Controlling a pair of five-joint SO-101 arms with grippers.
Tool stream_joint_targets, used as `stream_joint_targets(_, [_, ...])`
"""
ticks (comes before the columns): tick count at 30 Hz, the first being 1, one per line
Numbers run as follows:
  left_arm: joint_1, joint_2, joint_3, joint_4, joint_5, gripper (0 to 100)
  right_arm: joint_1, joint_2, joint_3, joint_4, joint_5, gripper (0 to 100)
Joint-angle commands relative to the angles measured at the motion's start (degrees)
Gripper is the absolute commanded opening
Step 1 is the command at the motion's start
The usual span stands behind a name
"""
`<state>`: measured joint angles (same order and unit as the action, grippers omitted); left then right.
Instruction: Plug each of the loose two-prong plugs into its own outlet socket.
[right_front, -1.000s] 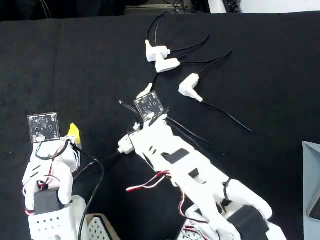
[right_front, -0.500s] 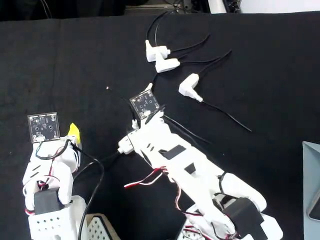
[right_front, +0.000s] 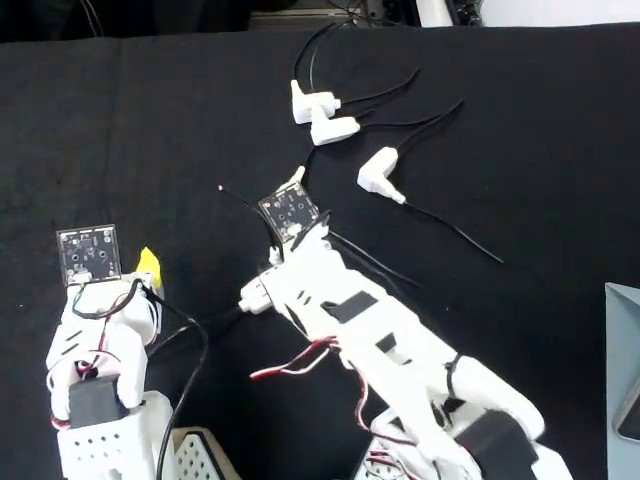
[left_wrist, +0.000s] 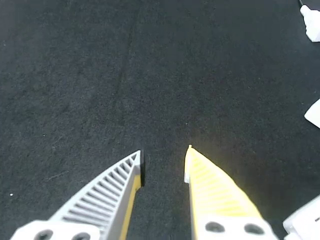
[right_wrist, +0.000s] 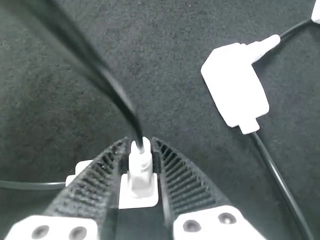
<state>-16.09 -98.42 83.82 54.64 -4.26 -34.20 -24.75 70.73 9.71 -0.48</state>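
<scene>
Overhead view of a table under a black cloth (right_front: 120, 120), with two white robot arms entering from the bottom edge. The right arm stretches from the lower right to just above the centre of the frame. Its close-up camera shows the right gripper (right_wrist: 139, 145) clamped on a small white plug (right_wrist: 138, 172), one dark ribbed finger pressed against each side. The plug's black cord (right_wrist: 112, 95) runs from its top toward the upper left of that picture. An angled white piece (right_wrist: 235, 92) on its own cord lies flat on the cloth at the upper right, apart from the held plug. Two more white pieces (right_front: 312, 102) lie touching each other near the top centre of the overhead view (which of these are plugs and which are sockets cannot be told). The left gripper (left_wrist: 164, 152) sits at the lower left of the overhead view, its grey and yellow fingers spread, holding nothing, over bare cloth.

Likely risks: the prongs are hidden, so the plug may meet a socket crooked and jam or twist in the grip. Nothing pins the loose pieces, so a push could simply slide a socket across the cloth. The cord could also tug the plug off line or sweep neighbouring pieces aside.
</scene>
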Motion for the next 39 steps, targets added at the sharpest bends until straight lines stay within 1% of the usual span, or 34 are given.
stream_joint_targets(1, [2.9, -0.4, 0.3, -6.4, 0.6, 15, 0.5, -5.1, 0.7, 1.8, 0.5, 1.1])
stream_joint_targets(3, [4.5, -0.4, 1.7, -10.5, 0.6, 15, 0.5, -8.1, 0.8, 2.2, 0.4, 1.1])
stream_joint_targets(6, [6.3, -0.4, 3.3, -14.2, 0.7, 15, 0.5, -11.6, 0.7, 6.4, 0.4, 1.2])
stream_joint_targets(9, [6.9, -0.4, 3.8, -13.7, 0.7, 15, -0.1, -12.8, 0.7, 9.7, 0.4, 1.2])
stream_joint_targets(14, [7.1, -0.4, 3.7, -12.0, 0.7, 15, -0.1, -12.3, 1.5, 9.9, 0.4, 1.2])
stream_joint_targets(17, [7.7, -0.4, 3.3, -12.7, 0.7, 15, -2.0, -12.5, 1.5, 9.9, 0.4, 1.2])
stream_joint_targets(23, [17.4, -0.4, 3.7, -17.9, 0.6, 15, -7.1, -14.9, 1.4, 10.3, 0.5, 1.2])
stream_joint_targets(28, [26.2, -0.4, 3.2, -19.4, 0.1, 15, -7.9, -23.1, 2.5, 13.8, 0.5, 1.2])
stream_joint_targets(30, [30.1, -0.4, 3.2, -19.0, -0.8, 15, -7.9, -26.6, 3.0, 15.6, 0.4, 1.2])
stream_joint_targets(33, [34.2, -0.4, 3.0, -17.7, -5.5, 15, -7.7, -29.9, 5.2, 16.0, 0.6, 1.2])
stream_joint_targets(37, [38.4, -0.4, 0.2, -11.6, -9.5, 15, -7.2, -31.0, 6.9, 15.9, 0.7, 1.2])
stream_joint_targets(39, [39.0, -0.4, -1.1, -9.7, -9.7, 15, -6.2, -30.8, 6.9, 15.9, 0.7, 1.2])
